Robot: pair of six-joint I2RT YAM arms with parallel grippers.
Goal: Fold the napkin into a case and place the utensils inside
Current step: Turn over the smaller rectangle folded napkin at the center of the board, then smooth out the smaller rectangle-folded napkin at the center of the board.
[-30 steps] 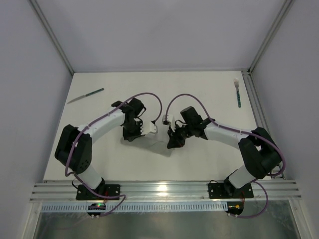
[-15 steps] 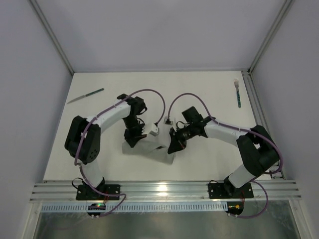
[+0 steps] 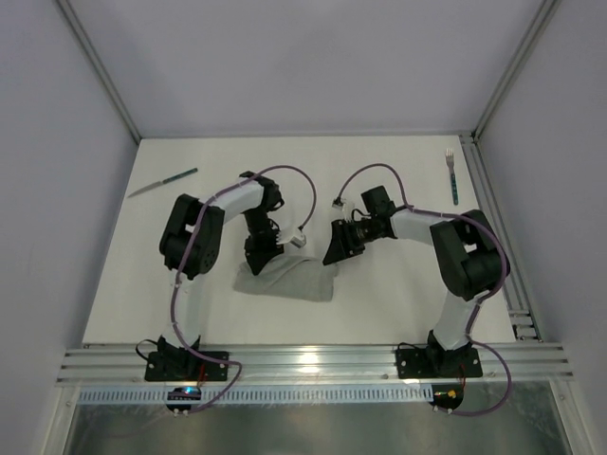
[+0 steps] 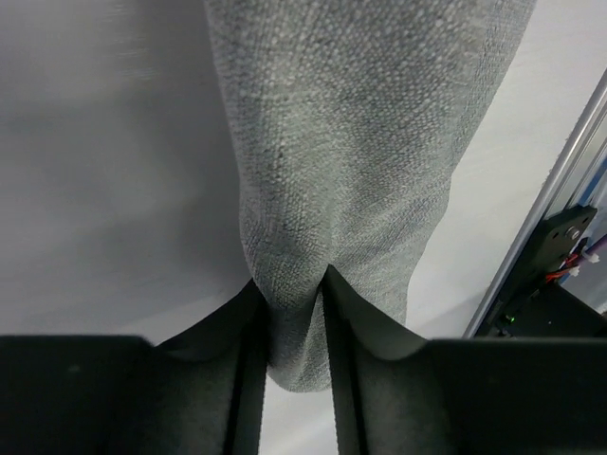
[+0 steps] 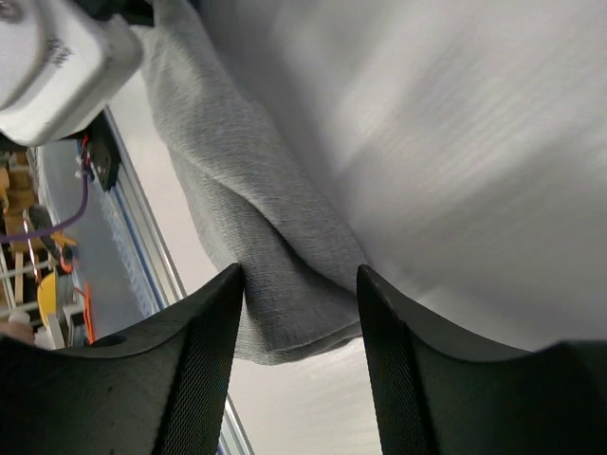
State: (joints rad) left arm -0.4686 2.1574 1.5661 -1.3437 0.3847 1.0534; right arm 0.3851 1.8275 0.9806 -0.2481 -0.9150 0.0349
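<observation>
1. White table (image 3: 398, 303), grey walls, overhead view: the napkin (image 3: 289, 282) lies as a folded band near the front middle. The left end effector (image 3: 258, 258) stands at its left end and the right end effector (image 3: 334, 254) at its right end. The knife (image 3: 163, 182) lies far left and the fork (image 3: 452, 176) far right, both well apart from the cloth.
2. Same view, change: a second ago the cloth was bunched between the two end effectors; it now lies spread on the table. One fold appears set down and release begun. The case looks unfinished and the utensils unfetched.
3. Left wrist view: the left end effector (image 4: 289, 284) is nearly closed, its fingers (image 4: 237, 332) pinching a creased fold of the napkin (image 4: 351, 171).
4. Right wrist view: the right end effector (image 5: 299, 275) has parted wide. Its fingers (image 5: 204, 360) straddle the napkin (image 5: 256, 227) end, which lies slack, apparently released.
</observation>
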